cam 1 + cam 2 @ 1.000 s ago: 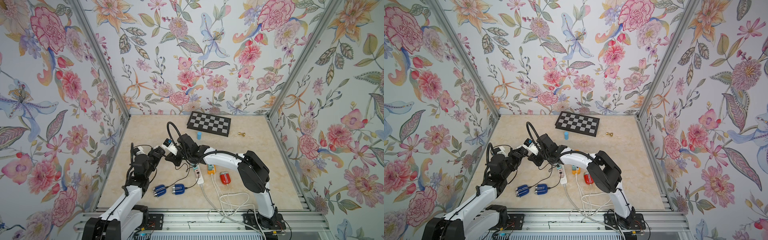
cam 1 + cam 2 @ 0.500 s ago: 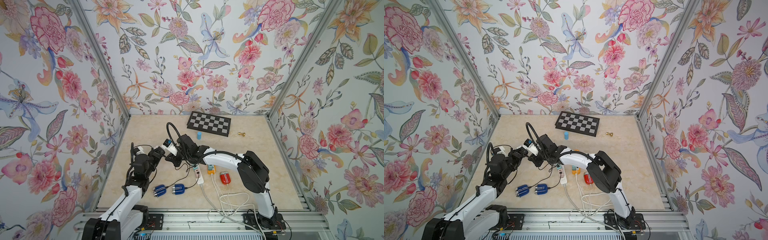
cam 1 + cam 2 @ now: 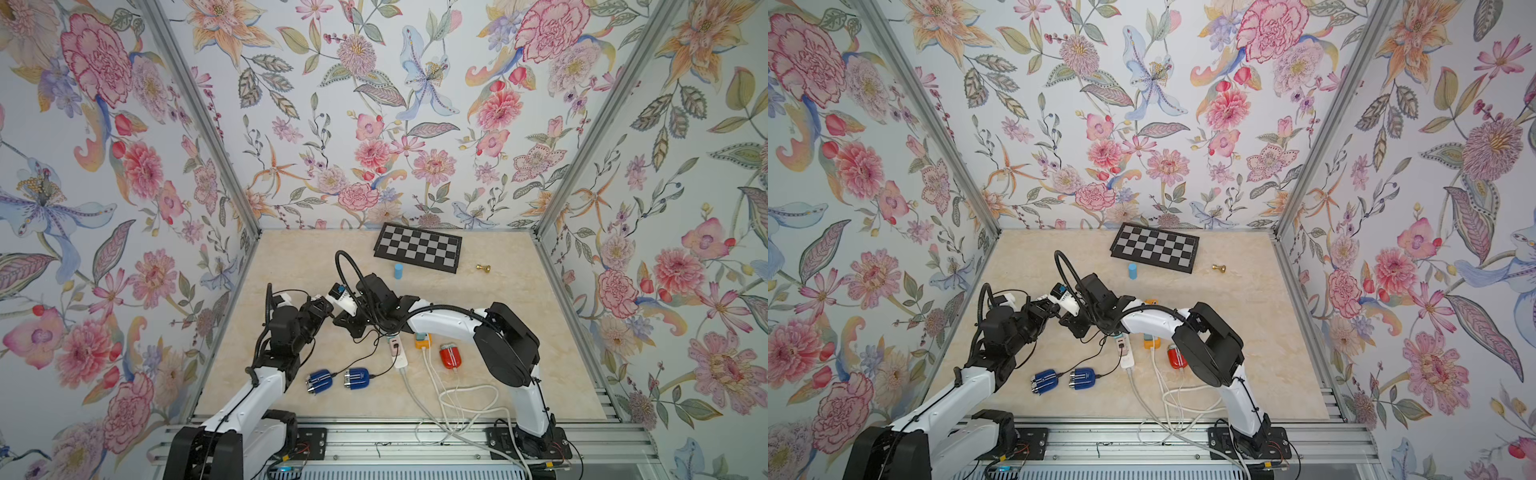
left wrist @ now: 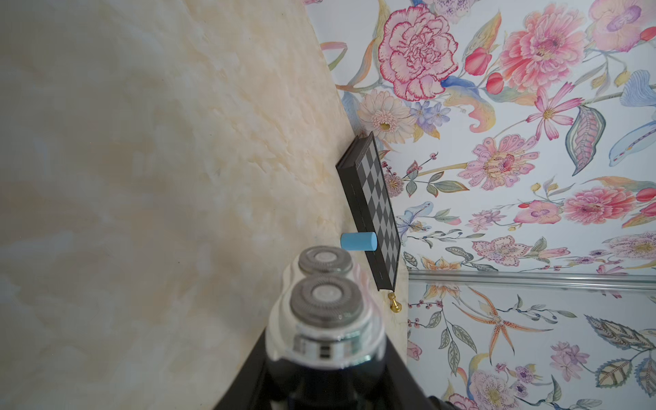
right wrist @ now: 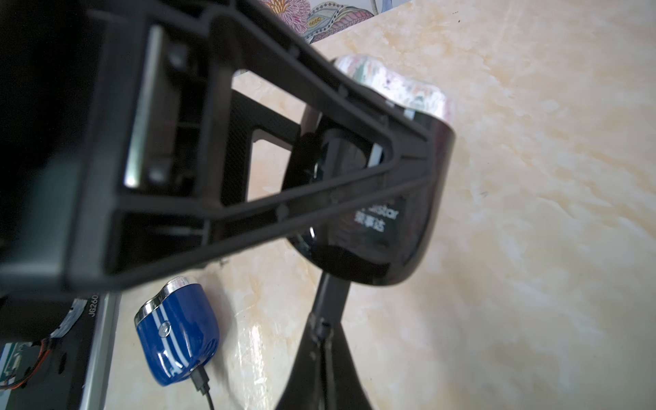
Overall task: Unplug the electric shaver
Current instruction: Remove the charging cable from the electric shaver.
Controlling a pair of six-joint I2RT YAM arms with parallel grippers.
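**Two-handed separation of plug from appliance, above the marble tabletop [image 3: 519, 282].** The left gripper [image 3: 321, 306] is clamped partway closed across the body of the black electric shaver [image 4: 324, 319], which is held clear of the surface. The shaver's two round cutting heads project beyond the left fingertips, and its base faces the opposite arm. The right gripper [image 5: 324, 309] meets that base end-on with its fingers fully closed and their tips pinching the black plug just short of the shaver's lower edge. The plug is visible between the base and the tips, pinched there and still in the shaver. A thin black lead [image 3: 365, 340] hangs below the right fingers and runs toward the power strip [image 3: 397, 353] on the table beneath them. The step in hand is judged to be drawing the plug out. This is best done with the left grip fixed as an anchor while the right fingers retreat straight along the shaver's long axis, without twist or sideways leverage. The glossy shell may slip in the left fingers, and a small connector bends easily. Slack should be left in the lead so that the strip and the blue shavers [image 3: 356, 378] below are not dragged.
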